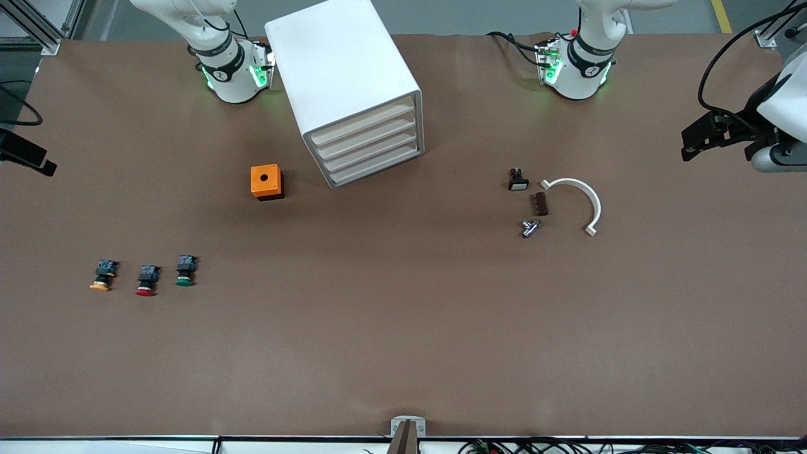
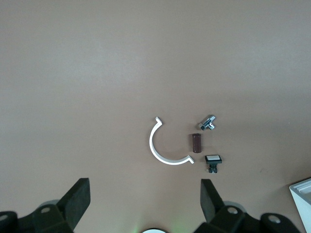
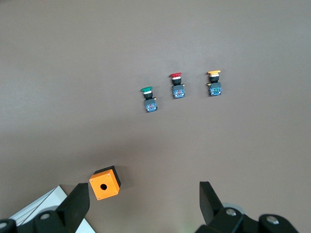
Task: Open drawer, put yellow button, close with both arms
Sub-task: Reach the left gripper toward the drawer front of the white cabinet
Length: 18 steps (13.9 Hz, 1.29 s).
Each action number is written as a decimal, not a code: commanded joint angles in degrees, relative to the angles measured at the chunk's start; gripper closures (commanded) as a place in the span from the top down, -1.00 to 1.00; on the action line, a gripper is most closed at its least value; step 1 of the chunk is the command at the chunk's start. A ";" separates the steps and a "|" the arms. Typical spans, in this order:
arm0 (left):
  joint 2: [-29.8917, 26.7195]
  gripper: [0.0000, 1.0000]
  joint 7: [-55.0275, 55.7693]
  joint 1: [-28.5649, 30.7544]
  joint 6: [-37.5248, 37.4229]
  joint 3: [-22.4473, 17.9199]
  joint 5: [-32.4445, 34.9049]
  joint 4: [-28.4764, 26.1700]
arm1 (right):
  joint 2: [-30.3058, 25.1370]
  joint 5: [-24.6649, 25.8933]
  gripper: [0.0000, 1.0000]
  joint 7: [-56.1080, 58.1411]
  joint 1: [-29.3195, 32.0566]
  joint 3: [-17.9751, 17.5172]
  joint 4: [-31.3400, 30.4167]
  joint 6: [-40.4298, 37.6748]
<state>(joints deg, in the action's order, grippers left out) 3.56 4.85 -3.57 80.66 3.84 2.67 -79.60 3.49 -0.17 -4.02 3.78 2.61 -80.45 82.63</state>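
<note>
The white cabinet stands between the two arm bases. Its top drawer is shut, like the three below it. The yellow button lies on its side toward the right arm's end of the table, last in a row of three. My right gripper hangs high over the table between the orange box and that row, open and empty. One of its fingers shows at the front view's edge. My left gripper hangs high by the white arc, open and empty.
A red button and a green button lie beside the yellow one. An orange box sits beside the cabinet. A white arc, a black switch, a brown block and a metal piece lie toward the left arm's end.
</note>
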 commanded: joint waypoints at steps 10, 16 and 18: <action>3.81 1.00 -1.43 -1.52 -4.46 0.99 -4.58 0.32 | 0.90 -0.54 1.00 0.33 0.18 -0.15 1.88 -0.63; 12.95 1.00 -5.20 -2.85 -6.75 5.02 -16.09 -0.74 | 0.90 -0.45 1.00 0.33 0.18 -0.15 1.97 -0.54; 15.85 1.00 -7.12 -2.93 -6.66 6.69 -20.66 -0.74 | 0.90 -0.45 1.00 0.33 0.18 -0.15 1.97 -0.54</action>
<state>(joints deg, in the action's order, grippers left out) 17.28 0.19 -6.90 75.21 9.05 -14.43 -81.19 3.57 -0.17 -4.02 3.78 2.60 -80.16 82.67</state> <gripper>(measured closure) 0.000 0.000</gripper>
